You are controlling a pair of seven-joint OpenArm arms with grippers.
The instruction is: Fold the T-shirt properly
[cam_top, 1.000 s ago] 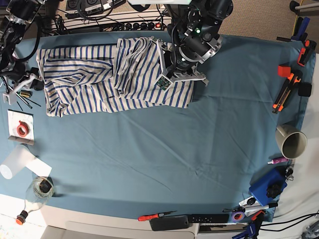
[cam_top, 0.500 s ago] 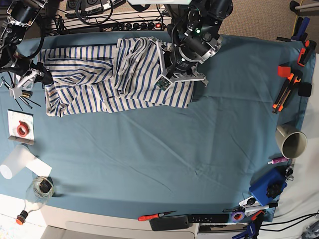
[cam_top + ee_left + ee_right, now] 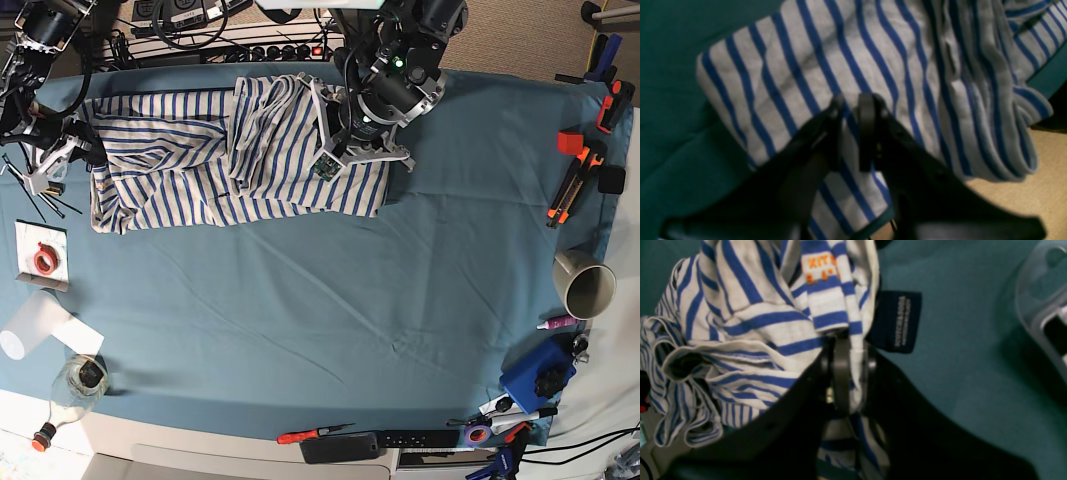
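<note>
The T-shirt [image 3: 200,160], white with blue stripes, lies crumpled along the table's far edge, with a bunched fold at its middle. My left gripper [image 3: 362,140] is above its right part. In the left wrist view its fingers [image 3: 851,133] are nearly together over the striped cloth [image 3: 873,60], with fabric below the narrow gap. My right gripper [image 3: 72,150] is at the shirt's left edge. In the right wrist view it [image 3: 853,373] is shut on bunched cloth [image 3: 750,316] by the neckline, next to the dark label [image 3: 895,321].
On the blue table cover: a mug [image 3: 585,283], orange clamps [image 3: 575,175], a blue block [image 3: 540,375], a tape roll on a card [image 3: 42,260], a plastic cup [image 3: 30,330], a bottle [image 3: 75,385], tools along the front edge [image 3: 370,440].
My right gripper has shifted slightly toward the shirt's middle with the shirt's left edge, which has drawn in a little. The left arm has not moved.
</note>
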